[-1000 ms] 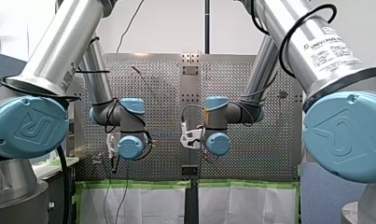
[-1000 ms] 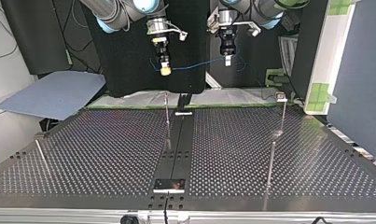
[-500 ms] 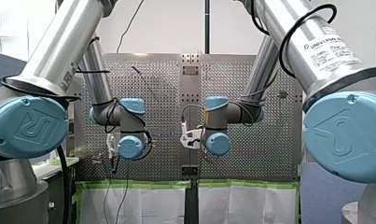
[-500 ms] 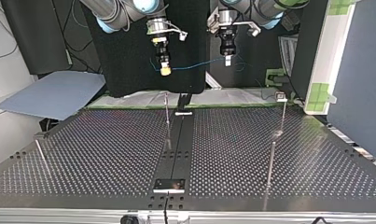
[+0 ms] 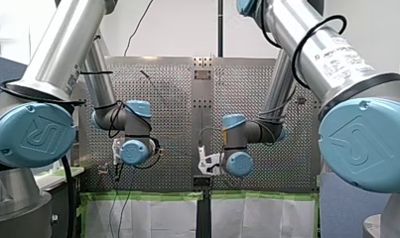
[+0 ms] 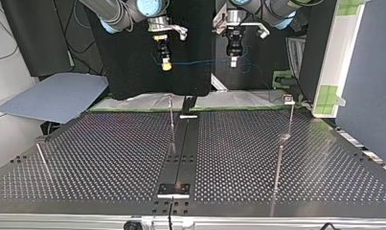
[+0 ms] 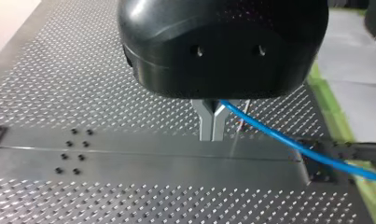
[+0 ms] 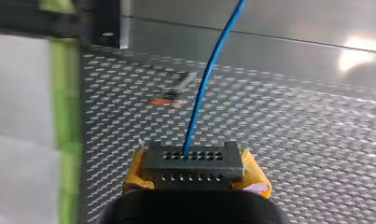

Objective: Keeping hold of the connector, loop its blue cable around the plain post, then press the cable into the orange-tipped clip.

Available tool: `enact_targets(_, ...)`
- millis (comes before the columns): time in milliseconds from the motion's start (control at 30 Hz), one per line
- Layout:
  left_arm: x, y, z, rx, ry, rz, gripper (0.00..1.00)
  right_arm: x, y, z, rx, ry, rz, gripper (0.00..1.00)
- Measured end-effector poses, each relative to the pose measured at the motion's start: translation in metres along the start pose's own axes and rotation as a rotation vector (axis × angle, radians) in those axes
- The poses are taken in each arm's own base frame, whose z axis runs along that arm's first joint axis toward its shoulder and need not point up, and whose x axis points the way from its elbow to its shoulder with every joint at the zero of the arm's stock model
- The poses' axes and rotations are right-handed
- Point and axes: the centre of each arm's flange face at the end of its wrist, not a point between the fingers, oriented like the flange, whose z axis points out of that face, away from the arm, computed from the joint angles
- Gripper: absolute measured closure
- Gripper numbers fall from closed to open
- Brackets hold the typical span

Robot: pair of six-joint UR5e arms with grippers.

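Observation:
In the right wrist view my right gripper (image 8: 194, 169) is shut, its yellow pads holding a dark grey connector (image 8: 193, 160). A blue cable (image 8: 209, 79) leaves the connector's face. My left gripper (image 7: 212, 136) has its metal fingers shut on that blue cable (image 7: 288, 144), which trails off to one side. In the top view both grippers hang high above the table's far edge, my right gripper (image 6: 166, 63) at the left and my left gripper (image 6: 233, 60) at the right. The cable (image 6: 200, 61) spans almost level between them. A small orange-tipped piece (image 8: 168, 100) shows blurred on the plate below the connector.
Thin metal posts stand on the perforated table (image 6: 109, 158): one near the middle back (image 6: 172, 120), two at the right (image 6: 291, 117) (image 6: 277, 177), and one at the left (image 6: 43, 160). A dark rail (image 6: 183, 148) runs down the middle. Green tape edges the far side.
My right gripper has risen a little in the top view with the connector, and its wrist sits lower and further right in the front view. The cable between the grippers hangs straighter.

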Motion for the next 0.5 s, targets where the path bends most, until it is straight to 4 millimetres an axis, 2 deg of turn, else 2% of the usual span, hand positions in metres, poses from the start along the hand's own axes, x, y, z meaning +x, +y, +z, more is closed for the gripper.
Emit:
enact_targets(200,0.0039,0.0015,-0.0042,0.009,0.041,0.022,1.0,-0.01,0.0009,-0.0054,0.004,-0.058,-0.015,1.0)
enact_targets(500,0.0047,0.0031,-0.0055,0.004,0.048,0.024,1.0,-0.0106,0.0016,-0.0059,0.003,-0.069,-0.016,1.0)
